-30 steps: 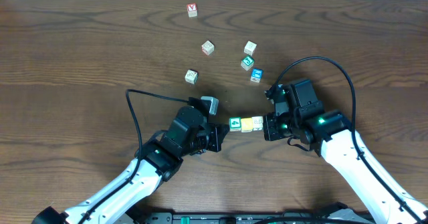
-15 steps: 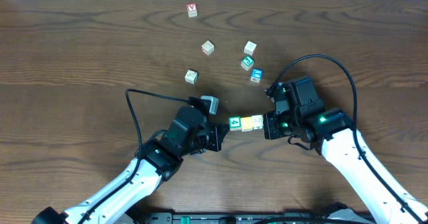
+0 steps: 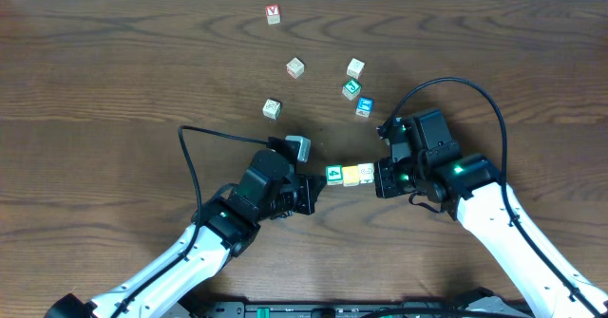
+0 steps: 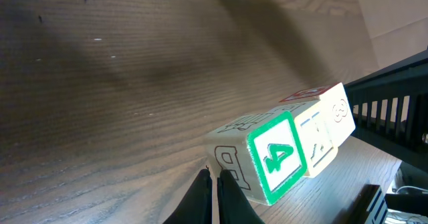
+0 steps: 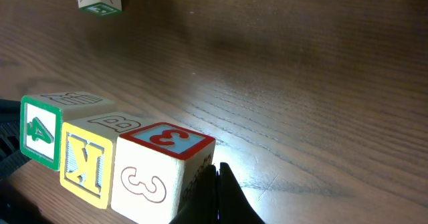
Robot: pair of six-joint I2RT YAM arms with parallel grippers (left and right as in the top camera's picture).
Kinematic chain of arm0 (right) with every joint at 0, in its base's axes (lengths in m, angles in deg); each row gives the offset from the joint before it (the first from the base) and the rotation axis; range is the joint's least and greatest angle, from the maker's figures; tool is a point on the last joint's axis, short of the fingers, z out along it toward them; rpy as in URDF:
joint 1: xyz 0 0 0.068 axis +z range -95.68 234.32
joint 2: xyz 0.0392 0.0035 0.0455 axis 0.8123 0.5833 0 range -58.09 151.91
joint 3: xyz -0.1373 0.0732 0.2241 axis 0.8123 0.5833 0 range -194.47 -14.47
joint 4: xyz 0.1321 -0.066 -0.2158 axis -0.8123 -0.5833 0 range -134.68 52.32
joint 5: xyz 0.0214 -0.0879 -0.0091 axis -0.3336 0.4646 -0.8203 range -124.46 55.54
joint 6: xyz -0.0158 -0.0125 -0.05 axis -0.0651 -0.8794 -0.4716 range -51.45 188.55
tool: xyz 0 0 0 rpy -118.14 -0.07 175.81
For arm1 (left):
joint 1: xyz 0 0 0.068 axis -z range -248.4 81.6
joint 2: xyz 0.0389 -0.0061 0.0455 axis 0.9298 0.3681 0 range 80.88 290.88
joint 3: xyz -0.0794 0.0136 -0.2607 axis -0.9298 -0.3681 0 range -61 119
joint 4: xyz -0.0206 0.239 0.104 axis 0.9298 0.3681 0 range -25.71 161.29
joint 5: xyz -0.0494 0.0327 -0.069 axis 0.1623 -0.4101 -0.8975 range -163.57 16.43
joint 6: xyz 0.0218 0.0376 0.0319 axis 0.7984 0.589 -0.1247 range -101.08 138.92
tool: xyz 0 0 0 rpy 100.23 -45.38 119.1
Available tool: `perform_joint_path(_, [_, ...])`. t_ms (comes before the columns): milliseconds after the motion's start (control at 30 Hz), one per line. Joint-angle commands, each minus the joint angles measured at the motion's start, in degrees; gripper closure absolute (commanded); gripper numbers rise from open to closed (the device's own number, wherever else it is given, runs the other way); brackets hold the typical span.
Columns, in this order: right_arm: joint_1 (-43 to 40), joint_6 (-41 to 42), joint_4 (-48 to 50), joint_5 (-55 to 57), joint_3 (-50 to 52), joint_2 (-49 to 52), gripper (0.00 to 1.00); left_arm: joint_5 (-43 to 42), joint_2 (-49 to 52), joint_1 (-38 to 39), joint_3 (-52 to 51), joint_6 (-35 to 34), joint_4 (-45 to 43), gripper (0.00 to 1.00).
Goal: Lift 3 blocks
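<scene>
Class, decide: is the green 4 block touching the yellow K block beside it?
Touching. The right wrist view shows the green 4 block pressed flush against the yellow K block, with no gap between their faces.

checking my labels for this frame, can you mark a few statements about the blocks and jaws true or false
The green-faced block, yellow block and red-marked block form one touching row. True.
The yellow block is in the middle. True.
The green-faced block is nearest the right arm. False: it is nearest the left arm; the red-marked block is nearest the right arm.
Both pairs of jaws are wide open. False: both are shut.
</scene>
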Motion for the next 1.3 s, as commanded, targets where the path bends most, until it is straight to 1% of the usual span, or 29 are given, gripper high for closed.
perform_joint_path(0, [2.5, -0.6, 0.7, -10.8, -2.0, -0.8, 0.99, -5.1, -0.7, 1.0, 3.8, 0.4, -1.3, 0.93])
perform_joint_path(467, [2.5, -0.6, 0.7, -10.8, -2.0, -0.8, 0.99, -5.1, -0.7, 1.0, 3.8, 0.4, -1.3, 0.93])
perform_joint_path(700, [2.5, -0.6, 0.5, -10.8, -2.0, -0.8, 0.99, -3.8, -0.7, 1.0, 3.8, 0.6, 1.0, 0.93])
perform_joint_path(1267, [2.5, -0.6, -0.1, -10.1, -2.0, -0.8, 0.99, -3.8, -0.6, 1.0, 3.8, 0.8, 1.3, 0.93])
